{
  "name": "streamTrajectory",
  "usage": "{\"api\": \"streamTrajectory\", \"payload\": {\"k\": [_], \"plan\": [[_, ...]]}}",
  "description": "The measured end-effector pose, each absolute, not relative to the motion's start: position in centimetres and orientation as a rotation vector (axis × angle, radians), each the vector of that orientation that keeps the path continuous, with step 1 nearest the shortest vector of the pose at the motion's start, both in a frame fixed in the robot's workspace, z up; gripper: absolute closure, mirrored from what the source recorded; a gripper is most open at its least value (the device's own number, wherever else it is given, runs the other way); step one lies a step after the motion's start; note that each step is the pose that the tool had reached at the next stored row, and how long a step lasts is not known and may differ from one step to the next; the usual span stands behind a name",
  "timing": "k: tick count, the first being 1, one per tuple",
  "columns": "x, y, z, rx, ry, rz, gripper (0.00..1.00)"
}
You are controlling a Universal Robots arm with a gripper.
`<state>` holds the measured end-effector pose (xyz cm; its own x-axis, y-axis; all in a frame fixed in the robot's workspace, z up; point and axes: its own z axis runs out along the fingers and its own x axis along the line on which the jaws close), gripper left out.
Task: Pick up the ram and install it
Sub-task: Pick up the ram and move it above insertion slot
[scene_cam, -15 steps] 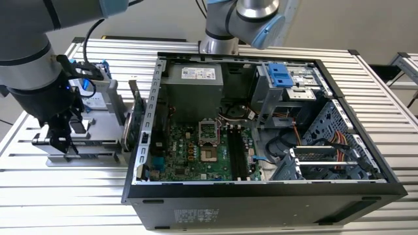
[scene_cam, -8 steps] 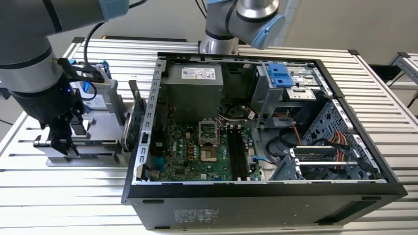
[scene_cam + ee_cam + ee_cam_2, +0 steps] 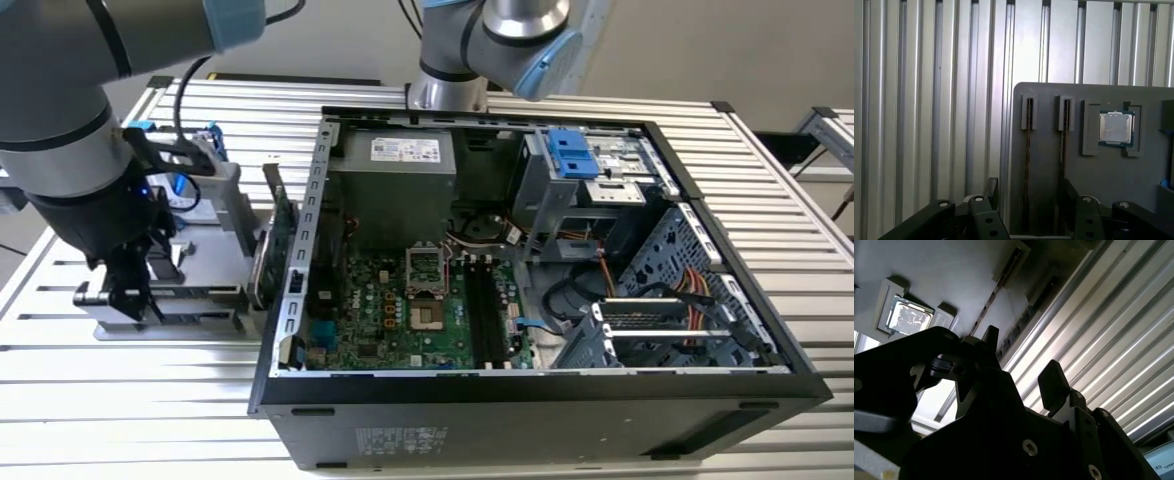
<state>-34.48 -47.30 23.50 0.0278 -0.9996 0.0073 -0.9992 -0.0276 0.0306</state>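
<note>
First wrist view: the ram (image 3: 1027, 160), a long, thin, dark circuit-board stick, stands on its long edge in a narrow slot of the flat grey fixture plate (image 3: 1046, 150). This plate lies on the ribbed aluminium surface (image 3: 914, 100). A second thin stick appears to stand in the neighbouring slot, and a square silver processor chip (image 3: 1115, 127) sits in a pocket beside it.

Gripper state: the black two-finger gripper (image 3: 1029, 200) is open, with its fingers well apart and holding nothing. One finger stands on each side of the ram, facing its broad faces. No contact with the ram is visible.

Exterior view: the gripper (image 3: 130, 305) hangs low over the fixture, outside the open black computer case (image 3: 534, 400) on the exterior view's left.

Task progress: early. The ram is not yet grasped, lifted or installed. The long black memory slots (image 3: 483, 315) on the green motherboard (image 3: 387, 310) appear empty.

Orientation: the ram's long axis lies level, parallel to the ribs of the surface. The memory slots run across those ribs, so they appear roughly at right angles to the ram.
</note>
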Motion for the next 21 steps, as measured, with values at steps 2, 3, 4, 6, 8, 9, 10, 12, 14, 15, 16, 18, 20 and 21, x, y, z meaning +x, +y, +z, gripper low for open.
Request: {"api": "streamTrajectory", "payload": {"k": [2,3,4,6,8,9,10,12,14,15,16,18,20,21], "plan": [[-34.5,-47.3,23.3,2.233,-2.171,-0.025,0.0],[-34.5,-47.3,23.3,2.233,-2.171,-0.025,0.0],[-34.5,-47.3,23.2,2.232,-2.171,-0.025,0.0],[-34.5,-47.3,23.0,2.232,-2.171,-0.025,0.0],[-34.5,-47.3,22.8,2.233,-2.172,-0.025,0.0],[-34.5,-47.3,22.8,2.233,-2.171,-0.025,0.0],[-34.5,-47.3,22.7,2.233,-2.171,-0.025,0.0],[-34.5,-47.3,22.5,2.233,-2.172,-0.025,0.0],[-34.5,-47.3,22.3,2.233,-2.171,-0.025,0.0],[-34.5,-47.3,22.2,2.233,-2.171,-0.025,0.0],[-34.5,-47.3,22.1,2.233,-2.171,-0.025,0.0],[-34.5,-47.3,22.0,2.233,-2.171,-0.025,0.0],[-34.5,-47.3,21.8,2.233,-2.171,-0.025,0.0],[-34.5,-47.3,21.7,2.233,-2.171,-0.025,0.0]]}}
